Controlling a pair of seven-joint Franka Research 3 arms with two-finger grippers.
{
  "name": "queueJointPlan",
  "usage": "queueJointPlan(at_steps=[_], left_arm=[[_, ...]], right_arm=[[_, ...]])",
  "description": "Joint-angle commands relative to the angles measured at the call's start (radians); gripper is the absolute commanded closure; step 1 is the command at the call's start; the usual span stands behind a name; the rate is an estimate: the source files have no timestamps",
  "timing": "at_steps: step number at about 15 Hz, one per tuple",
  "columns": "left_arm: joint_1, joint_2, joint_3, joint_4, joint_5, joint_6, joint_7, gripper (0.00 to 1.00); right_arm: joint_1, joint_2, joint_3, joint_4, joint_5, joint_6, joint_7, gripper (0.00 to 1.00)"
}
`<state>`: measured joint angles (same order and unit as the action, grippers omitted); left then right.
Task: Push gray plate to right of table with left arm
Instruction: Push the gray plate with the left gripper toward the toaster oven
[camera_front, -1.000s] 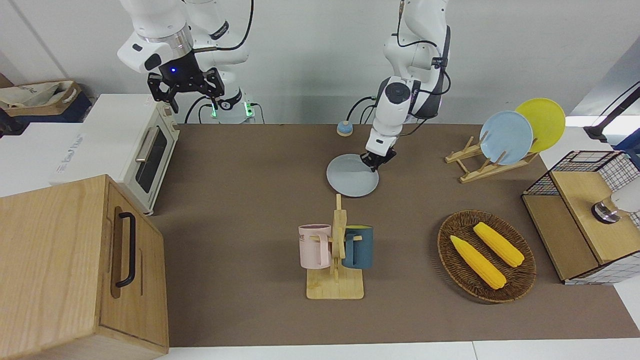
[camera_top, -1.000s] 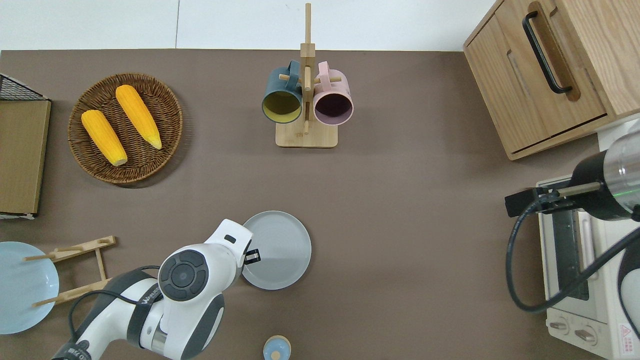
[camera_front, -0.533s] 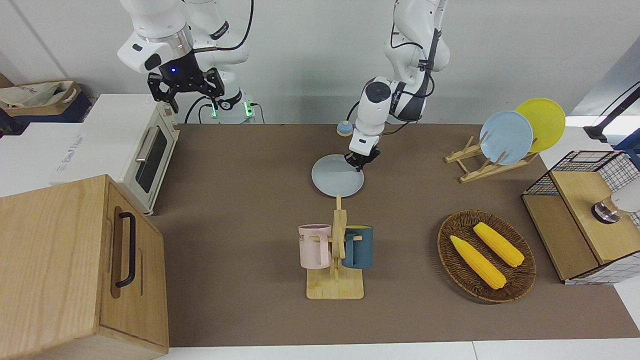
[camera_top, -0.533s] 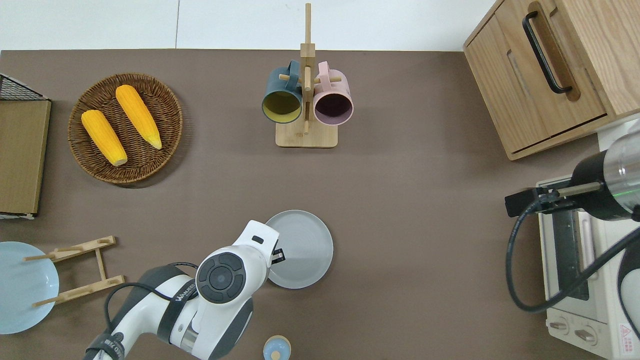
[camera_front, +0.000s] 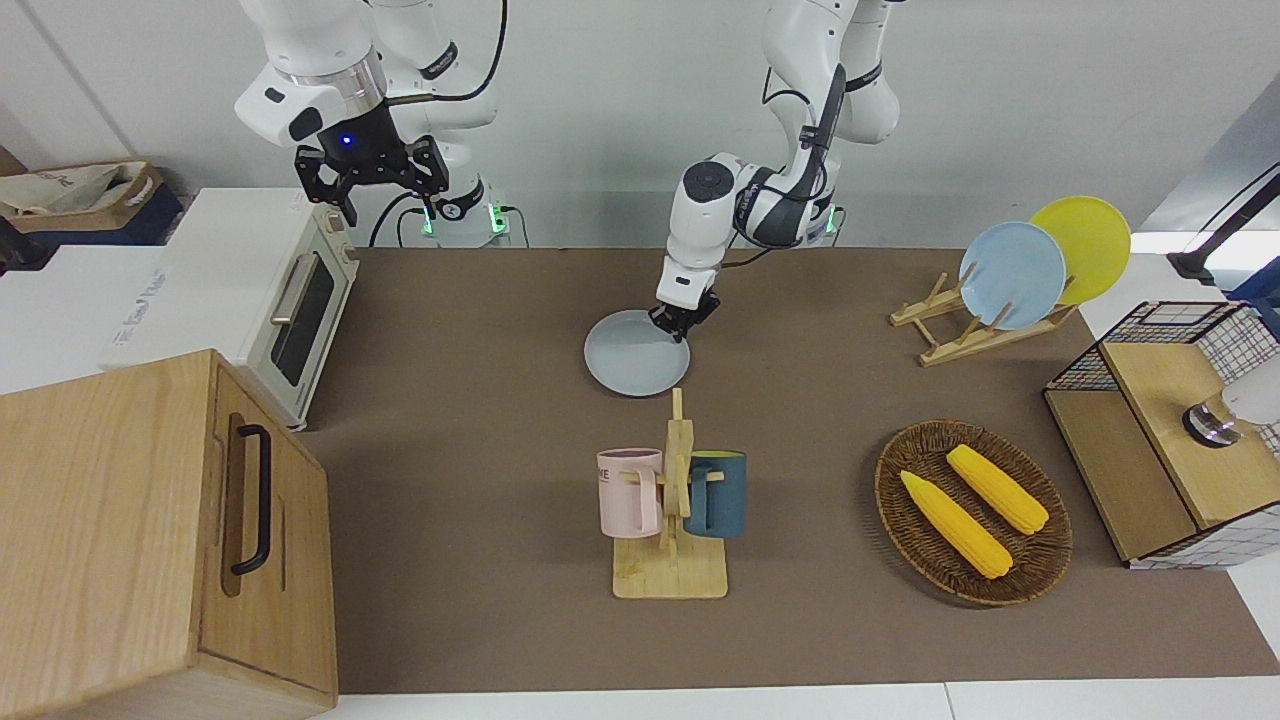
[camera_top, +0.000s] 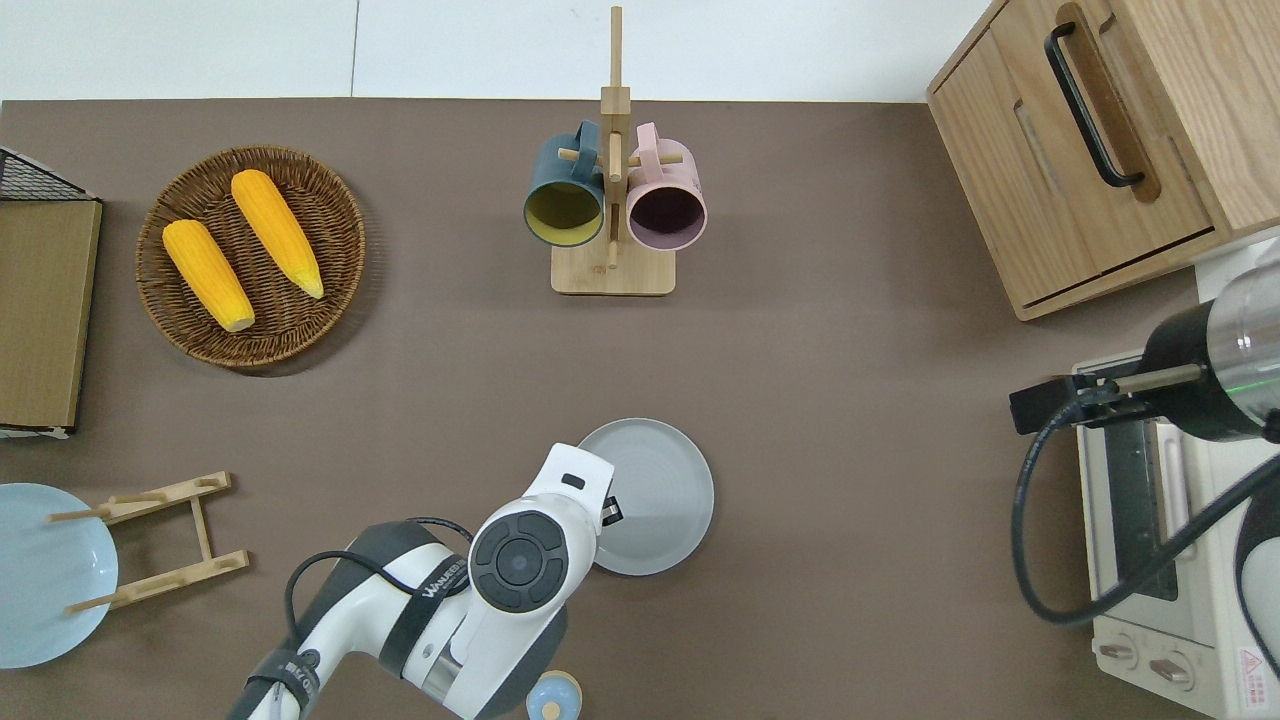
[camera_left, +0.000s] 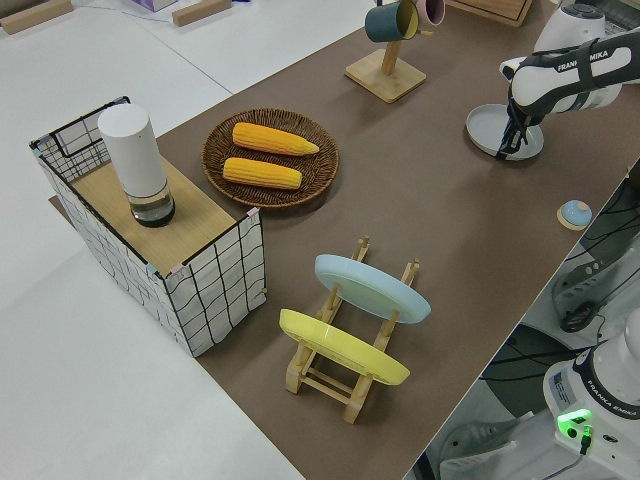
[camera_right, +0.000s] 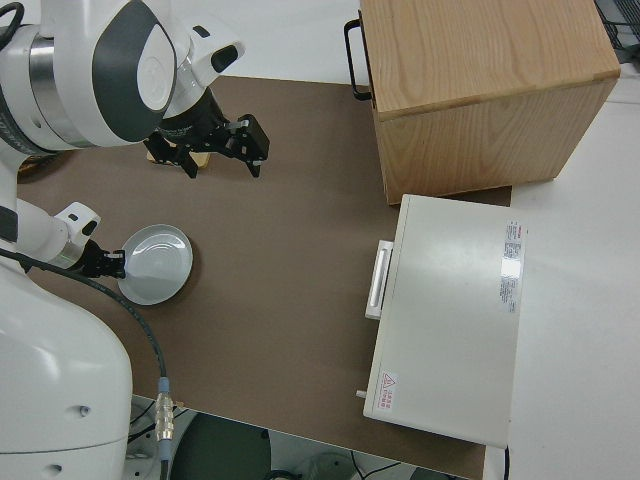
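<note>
- The gray plate (camera_front: 636, 353) lies flat on the table (camera_front: 480, 330), about midway between the two arms' ends and nearer to the robots than the mug rack (camera_front: 672, 500).
- The left arm's tool (camera_front: 682, 318) is down at the plate's rim, on the edge toward the left arm's end of the table and on the robots' side of it; its dark tips touch the plate there.
- That tool is all but shut; the white wrist hides most of it in the overhead view, where only a small black part shows (camera_top: 609, 512).
- The right arm is parked, and its tool (camera_front: 370, 172) hangs with the fingers spread wide, gripping nothing.
- A small blue-and-tan round thing (camera_top: 553, 697) sits on the table nearer to the robots than the plate, well apart from it.
- Toward the left arm's end stand a wicker basket (camera_front: 900, 500) with two yellow corn cobs (camera_front: 955, 523) and a wooden dish rack (camera_front: 960, 325) holding a sky-blue plate (camera_front: 1012, 274) and a yellow plate (camera_front: 1085, 240).
- Toward the right arm's end are a white toaster oven (camera_front: 290, 300) and a light wooden cabinet (camera_front: 150, 540).
</note>
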<state>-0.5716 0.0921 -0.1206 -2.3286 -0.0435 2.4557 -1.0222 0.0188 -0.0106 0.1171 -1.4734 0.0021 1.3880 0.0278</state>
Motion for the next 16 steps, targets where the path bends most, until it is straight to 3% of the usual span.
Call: queueJointPlan(at_steps=[1, 16], left_arm=[[-0.045, 0.112, -0.017, 0.083, 0.008, 0.005, -0.096, 1.00], [-0.174, 0.264, -0.019, 0.293, 0.079, -0.012, -0.345, 1.00]], right_arm=[[-0.020, -0.006, 0.015, 0.004, 0.010, -0.012, 0.001, 0.017], [-0.020, -0.006, 0.013, 0.004, 0.010, -0.012, 0.000, 0.017]])
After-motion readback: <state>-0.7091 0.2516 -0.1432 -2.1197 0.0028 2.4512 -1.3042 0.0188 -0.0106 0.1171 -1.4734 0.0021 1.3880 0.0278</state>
